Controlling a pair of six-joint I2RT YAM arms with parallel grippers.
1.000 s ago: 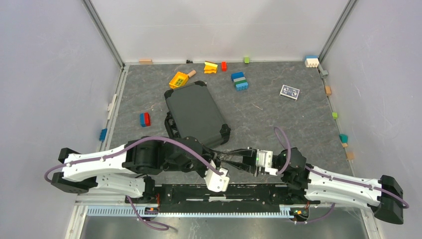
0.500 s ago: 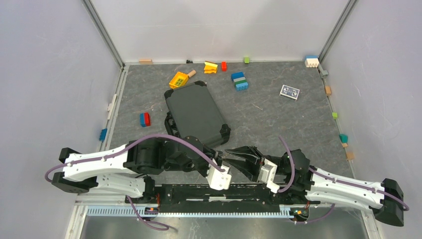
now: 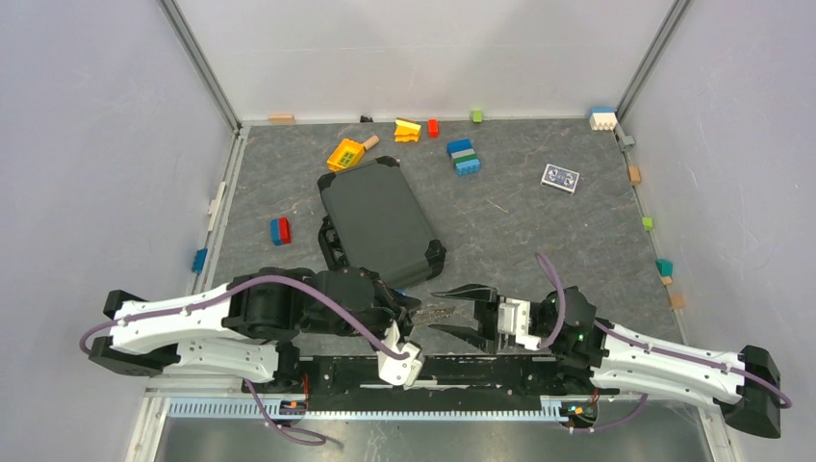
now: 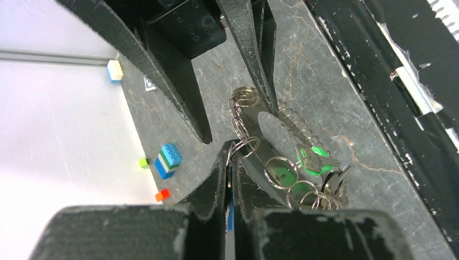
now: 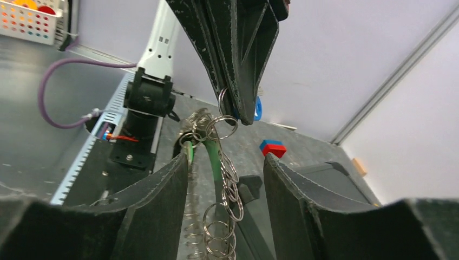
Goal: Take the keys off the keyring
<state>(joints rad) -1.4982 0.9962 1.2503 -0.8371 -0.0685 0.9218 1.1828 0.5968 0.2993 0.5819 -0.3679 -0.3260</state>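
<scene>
My left gripper (image 4: 234, 145) is shut on a small split ring at one end of the keyring (image 4: 273, 168). The keyring shows as a chain of linked metal rings with a green tag (image 4: 312, 161). The keys (image 4: 331, 188) bunch near the left gripper's tips, well above the table. In the right wrist view the chain (image 5: 227, 187) hangs down from the left gripper's tips (image 5: 234, 111). My right gripper (image 5: 226, 157) is open with the chain between its fingers, touching neither. In the top view the left gripper (image 3: 412, 306) faces the right gripper (image 3: 435, 311) near the front edge.
A dark case (image 3: 379, 219) lies just behind the grippers. A red-and-blue brick (image 3: 280, 230) sits to its left. Toy bricks (image 3: 464, 157), a yellow toy (image 3: 344, 154) and a card (image 3: 560, 177) lie toward the back. The black base rail (image 3: 462, 371) runs along the front.
My right gripper was narrow and close to the left one. It has opened wide and drawn back slightly. The left wrist has shifted left and toward the front, still gripping the ring.
</scene>
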